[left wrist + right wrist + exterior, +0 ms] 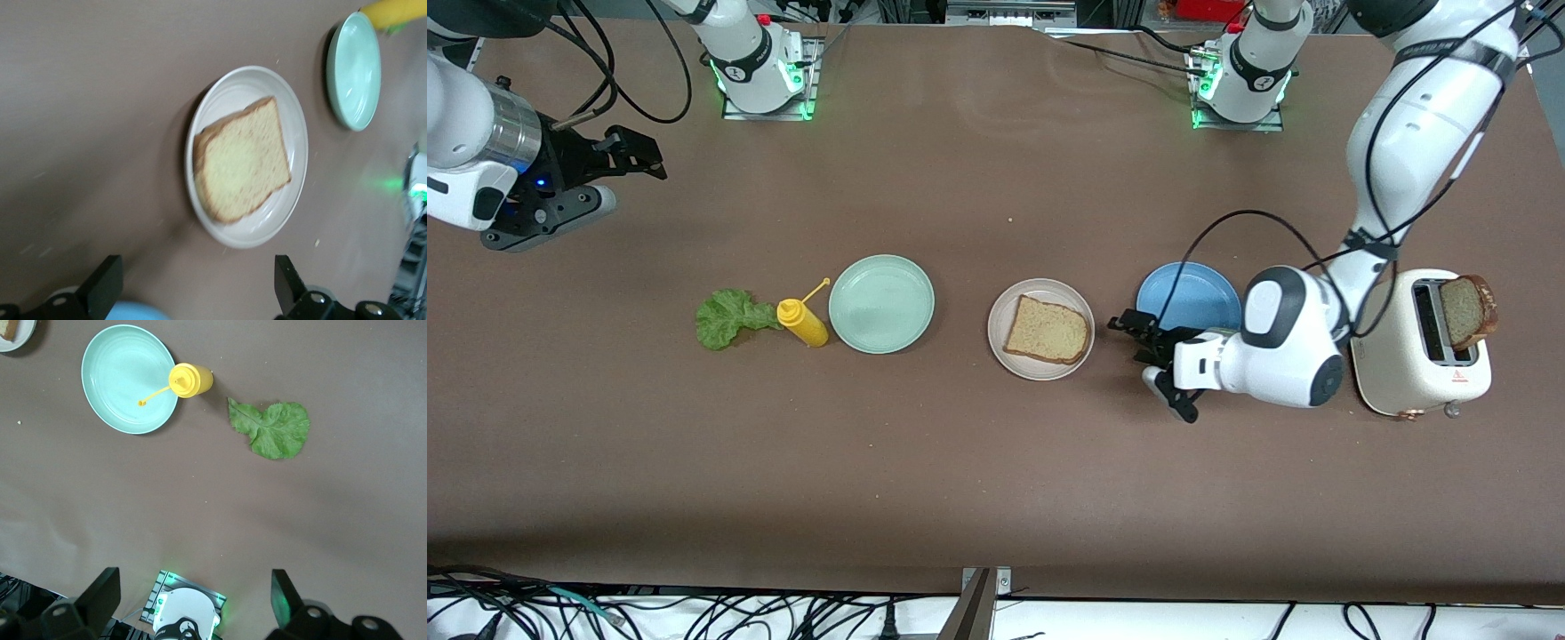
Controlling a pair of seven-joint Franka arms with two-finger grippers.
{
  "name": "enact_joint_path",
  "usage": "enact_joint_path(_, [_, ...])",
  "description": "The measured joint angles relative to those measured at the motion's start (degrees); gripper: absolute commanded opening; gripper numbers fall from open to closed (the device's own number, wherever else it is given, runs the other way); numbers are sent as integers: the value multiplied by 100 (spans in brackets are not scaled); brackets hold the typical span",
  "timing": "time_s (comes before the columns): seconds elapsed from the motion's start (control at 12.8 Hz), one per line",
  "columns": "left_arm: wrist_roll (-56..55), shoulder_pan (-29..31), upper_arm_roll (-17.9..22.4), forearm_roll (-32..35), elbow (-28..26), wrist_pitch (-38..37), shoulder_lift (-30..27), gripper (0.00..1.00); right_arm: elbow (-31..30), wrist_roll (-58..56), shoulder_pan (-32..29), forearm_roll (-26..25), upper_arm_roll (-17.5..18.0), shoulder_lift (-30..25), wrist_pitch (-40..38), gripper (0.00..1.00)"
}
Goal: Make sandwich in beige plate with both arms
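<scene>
Bread slice [1048, 330] lies flat in the beige plate [1009, 354], which sits mid-table on the brown table [996, 480]; no lettuce or second slice is on it. From the beige plate, the mint green plate [881, 303] is at about 9 o'clock in the front view, with the yellow squeeze bottle [803, 323] just beside its rim and the lettuce leaf [727, 316] near the bottle's base. The blue plate [1189, 298] is at about 3 o'clock from the beige plate, and the toaster [1421, 354] stands toward the left arm's end of the table with a second bread slice [1467, 310] sticking up from a slot.

Left tool [1149, 357] hangs low over the table between the beige plate and the toaster, beside the blue plate; its fingers [103, 287] are spread wide and hold nothing. Right tool [618, 160] waits over the right arm's end of the table, also spread wide and empty.
</scene>
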Motion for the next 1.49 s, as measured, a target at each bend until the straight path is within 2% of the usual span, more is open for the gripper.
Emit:
enact_joint_path(0.16, [-187,212,0,444,29,-436,-411,100,6,0,7,-80,5,-3,4,100])
enact_joint_path(0.63, [-1914,364,-16,1588,113,-1554,-1972,100,111,0,8,-417,12,-12,82,100])
enact_joint_path(0.94, [-2209,866,-4,1612,124,-2124,-3053,100,115,1,-64,-424,-122,-11,-51,100])
enact_joint_path(1.1, [-2232,1006,4,1612,127,-2435,-3596,100,116,-2,-68,-424,-303,-16,-149,100])
enact_joint_path(1.25, [-2304,1014,42,1612,76,-2547,-3850,100,116,-19,-73,-424,-463,-16,-235,100])
enact_joint_path(1.33, [-2309,975,137,1612,34,-2548,-3895,100,115,-29,-76,-424,-520,-14,-251,100])
enact_joint_path(1.41, [-2309,782,408,1612,1,-2548,-3917,100,114,-34,-79,-424,-548,-10,-258,100])
enact_joint_path(1.49, [-2309,375,895,1608,-11,-2547,-3925,100,113,-34,-78,-424,-555,-7,-261,100])
